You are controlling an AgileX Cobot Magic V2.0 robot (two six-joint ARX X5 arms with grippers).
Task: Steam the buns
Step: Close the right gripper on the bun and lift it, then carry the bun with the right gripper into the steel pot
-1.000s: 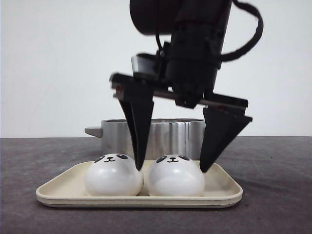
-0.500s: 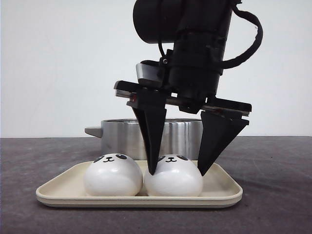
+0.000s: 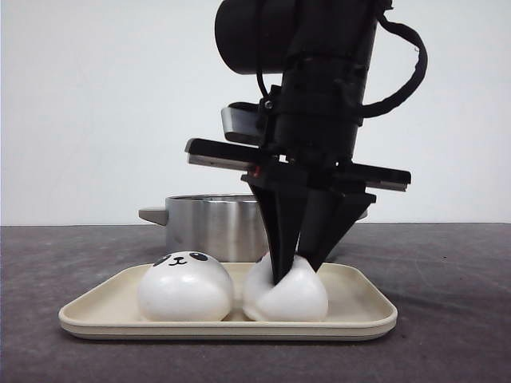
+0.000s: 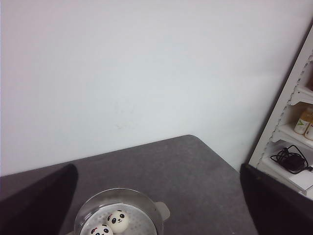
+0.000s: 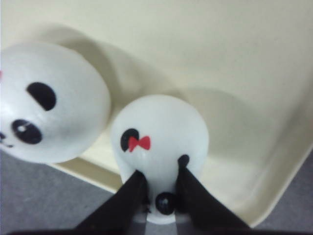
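two buns (image 3: pixel 185 285) are sitting on the tray (image 3: pixel 359 315); the right claw (image 3: pixel 297 271) is pinching the right-hand one from above, with the steamer pot (image 3: pixel 209 223) waiting directly behind it.

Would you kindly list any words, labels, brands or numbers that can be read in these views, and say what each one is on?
None: no readable text shows in any view.
The bottles on the shelf may carry labels, but they are too small and blurred to read.
The buns bear only painted panda faces; the one pinched by the right gripper also has a red bow, no lettering.
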